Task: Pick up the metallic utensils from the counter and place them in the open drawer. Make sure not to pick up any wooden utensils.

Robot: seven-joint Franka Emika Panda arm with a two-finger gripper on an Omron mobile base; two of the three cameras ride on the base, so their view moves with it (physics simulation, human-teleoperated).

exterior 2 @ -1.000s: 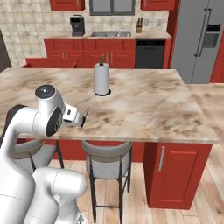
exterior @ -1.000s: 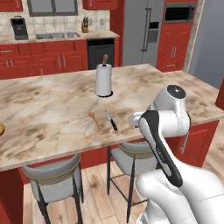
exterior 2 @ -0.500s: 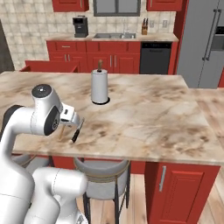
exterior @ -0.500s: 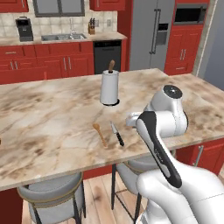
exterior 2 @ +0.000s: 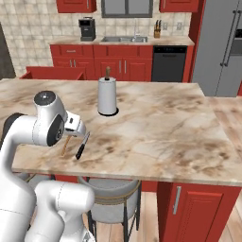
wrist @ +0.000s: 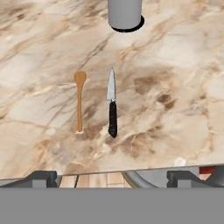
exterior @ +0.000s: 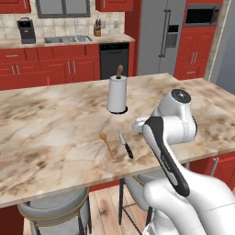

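Two utensils are lying side by side on the surface (exterior: 55, 133), near its front edge: a knife (wrist: 112, 105) and a wooden spoon (wrist: 79, 99). They are close but not touching. A paper towel roll (exterior: 117, 94) is standing farther back. The pincer (wrist: 111, 177) is hanging above them with its tips spread wide, holding nothing. The knife looks light, stiff and a bit slippery. Its black handle seems the best place to grab. The open drawer (exterior 2: 49, 73) is waiting far back on the left.

knife (wrist: 112, 107), wooden spoon (wrist: 79, 100), counter (wrist: 175, 65)
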